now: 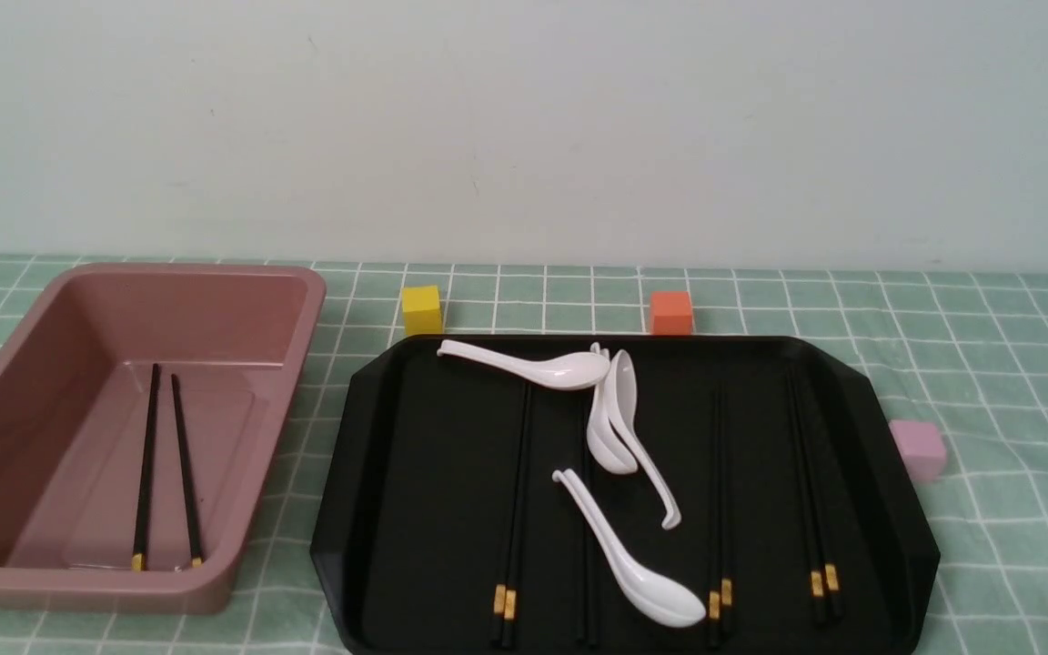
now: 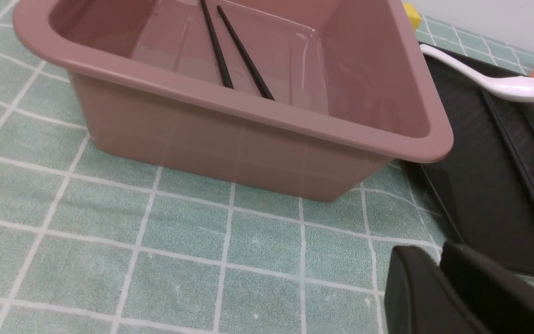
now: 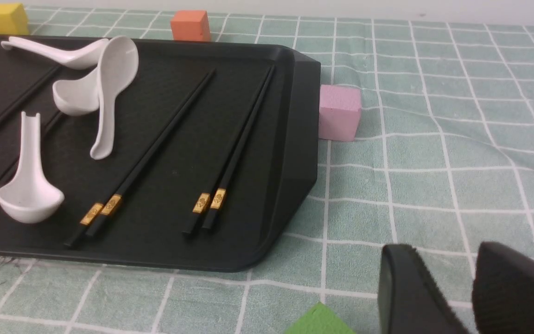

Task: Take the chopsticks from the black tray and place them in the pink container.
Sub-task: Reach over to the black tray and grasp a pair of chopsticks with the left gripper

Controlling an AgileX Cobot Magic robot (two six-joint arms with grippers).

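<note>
Seen from the robot's side, with clock directions taken from the middle of the glossy black rectangular tray (image 1: 415,509), the deep dusty-pink plastic container (image 1: 274,446) stands at nine o'clock, apart from the tray. Two thin black chopsticks with gold bands (image 1: 186,468) lie inside it, banded ends toward the robot, probably one pair already delivered. Four pairs remain in the tray, laid roughly lengthwise away from the robot, which likely leaves their sides free for a pinch. The pair at nine o'clock (image 1: 513,509) has its far end by a white soup spoon (image 1: 538,366); the next, near the centre (image 1: 586,555), is partly hidden by spoons and looks the most awkward to lift. The pairs toward three o'clock, a nearer one (image 1: 720,509) and an outer one (image 1: 815,509), look uncovered.

Neither gripper appears in the front view. In its wrist view, the left gripper (image 2: 435,255) has its dark fingers slightly parted, nothing between them, with the container and tray beyond. The right gripper (image 3: 443,260) stands clearly apart-fingered and empty, with green checked cloth (image 3: 355,278) behind it. No chopstick touches either gripper; the tray's pairs lie farther forward, well apart from the right jaws.
</note>
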